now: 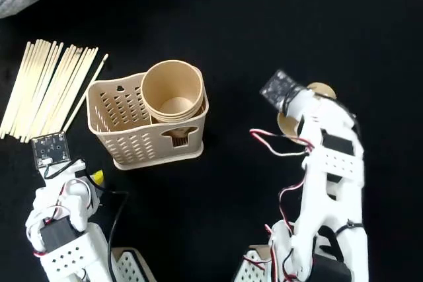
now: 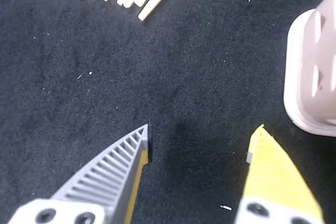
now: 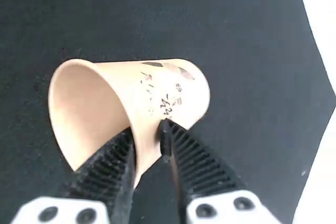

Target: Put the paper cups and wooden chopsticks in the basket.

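The right claw (image 3: 147, 129) pinches one wall of the paper cup (image 3: 173, 90), which may buckle or slip before reaching the basket (image 1: 132, 140); the left claw (image 2: 202, 128) stands wide.

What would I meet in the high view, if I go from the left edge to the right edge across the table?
wooden chopsticks → basket with stacked cups inside → paper cup gripped by the right tool
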Tool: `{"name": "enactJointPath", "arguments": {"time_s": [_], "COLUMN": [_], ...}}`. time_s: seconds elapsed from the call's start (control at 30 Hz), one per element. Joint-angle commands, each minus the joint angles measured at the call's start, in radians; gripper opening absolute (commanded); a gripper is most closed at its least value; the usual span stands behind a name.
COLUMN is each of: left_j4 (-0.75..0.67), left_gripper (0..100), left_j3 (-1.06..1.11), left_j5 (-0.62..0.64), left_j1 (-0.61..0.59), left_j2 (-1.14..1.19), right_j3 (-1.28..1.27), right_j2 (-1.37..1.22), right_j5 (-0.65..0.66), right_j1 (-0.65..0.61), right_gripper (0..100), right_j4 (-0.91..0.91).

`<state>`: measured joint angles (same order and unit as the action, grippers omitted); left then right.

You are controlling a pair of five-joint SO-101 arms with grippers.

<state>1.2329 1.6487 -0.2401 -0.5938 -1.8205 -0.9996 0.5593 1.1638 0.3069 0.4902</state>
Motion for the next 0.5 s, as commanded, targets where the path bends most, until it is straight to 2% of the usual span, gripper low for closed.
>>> {"name": "enactJointPath", "arguments": {"time_s": [0.0, 0.2, 0.47], "left_j4": [-0.017, -0.017, -0.017], "left_gripper": [30, 30, 30], "left_j3": [-0.004, -0.004, -0.004], "left_j5": [-0.008, -0.008, -0.008], "left_j1": [0.013, 0.013, 0.013], "left_j2": [-0.003, -0.003, -0.003], "right_j3": [0.159, 0.412, 0.811], "right_j2": [0.07, 0.197, 0.239], "right_j5": [-0.17, -0.4, -0.647], "right_j1": [0.012, -0.043, -0.233], "right_gripper": [1.2, 1.2, 1.2], "right_j4": [0.13, 0.47, 0.848]}}
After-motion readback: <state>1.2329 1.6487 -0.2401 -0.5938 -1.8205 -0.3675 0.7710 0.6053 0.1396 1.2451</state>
